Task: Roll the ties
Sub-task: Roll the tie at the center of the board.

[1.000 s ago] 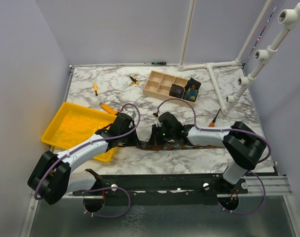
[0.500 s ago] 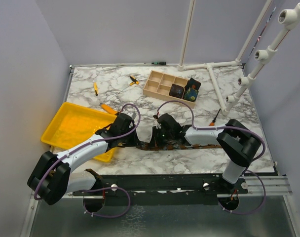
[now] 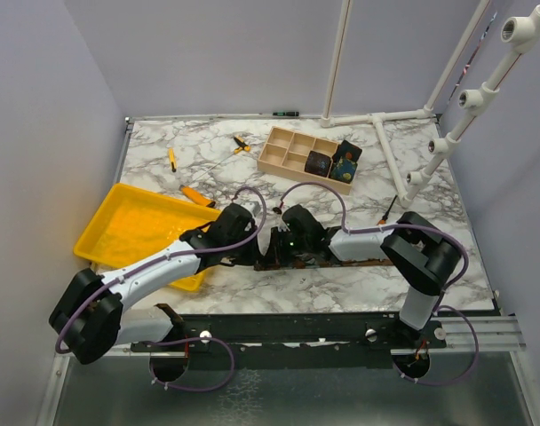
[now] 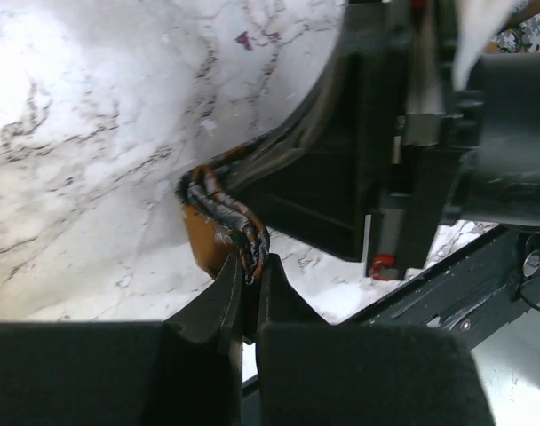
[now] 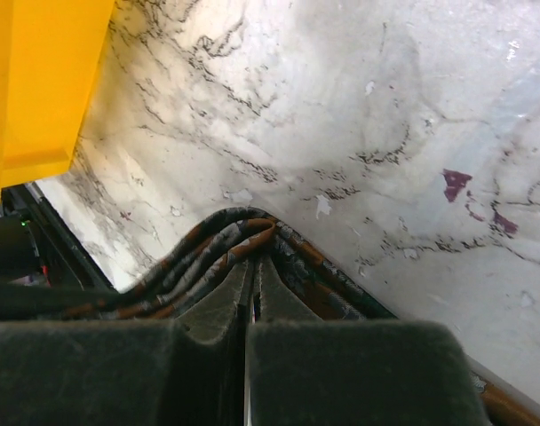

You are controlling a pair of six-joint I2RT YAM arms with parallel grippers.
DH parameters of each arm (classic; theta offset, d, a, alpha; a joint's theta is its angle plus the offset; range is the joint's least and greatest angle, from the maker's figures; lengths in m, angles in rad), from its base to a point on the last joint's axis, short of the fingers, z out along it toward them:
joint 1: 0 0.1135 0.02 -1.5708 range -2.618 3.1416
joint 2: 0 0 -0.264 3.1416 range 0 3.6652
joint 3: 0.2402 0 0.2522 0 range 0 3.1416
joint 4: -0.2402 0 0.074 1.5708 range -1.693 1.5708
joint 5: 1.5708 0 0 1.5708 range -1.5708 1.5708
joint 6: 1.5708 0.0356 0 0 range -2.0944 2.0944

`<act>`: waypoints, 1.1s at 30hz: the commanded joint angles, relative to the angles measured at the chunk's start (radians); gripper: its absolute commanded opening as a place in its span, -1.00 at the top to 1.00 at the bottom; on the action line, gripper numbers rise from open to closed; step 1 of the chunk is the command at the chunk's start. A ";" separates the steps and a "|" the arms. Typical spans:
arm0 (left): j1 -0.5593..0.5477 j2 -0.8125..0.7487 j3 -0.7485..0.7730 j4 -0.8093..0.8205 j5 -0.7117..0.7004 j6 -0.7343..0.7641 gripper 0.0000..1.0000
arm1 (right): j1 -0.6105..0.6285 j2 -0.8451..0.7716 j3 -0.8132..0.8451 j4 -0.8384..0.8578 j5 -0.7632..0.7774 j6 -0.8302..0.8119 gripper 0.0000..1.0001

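Around the action: orange-handled screwdrivers (image 3: 171, 158) scattered on the far part of the table (image 3: 359, 284), and a white pipe frame (image 3: 385, 146) at back right. The yellow tray (image 3: 119, 231) sits on the left. The wooden divider box (image 3: 279, 146) holds a dark rolled tie (image 3: 318, 163) and a blue-print rolled tie (image 3: 345, 165) in its right-hand compartments. The rust-brown tie (image 3: 292, 264) lies along the table's near edge. The left tool (image 4: 250, 282) is clenched on its bunched fold, and the right tool (image 5: 253, 275) is pinching folded layers just beside it. The right arm's black wrist crowds the left wrist view. Compared to a second ago, the left arm has slid right, so both tools are closer together.
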 commanded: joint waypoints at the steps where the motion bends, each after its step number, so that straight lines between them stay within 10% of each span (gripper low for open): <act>1: -0.077 0.053 0.067 -0.015 -0.060 -0.018 1.00 | 0.005 0.062 -0.047 0.022 -0.012 0.007 0.99; 16: -0.127 0.230 0.215 0.004 -0.191 -0.115 1.00 | 0.005 0.144 -0.183 0.506 -0.113 0.140 0.99; 24: -0.137 0.287 0.251 -0.016 -0.245 -0.115 1.00 | 0.005 0.067 -0.245 0.541 -0.045 0.151 0.95; 33: -0.138 0.276 0.271 -0.140 -0.362 -0.097 1.00 | 0.004 -0.111 -0.262 0.356 0.152 0.148 0.42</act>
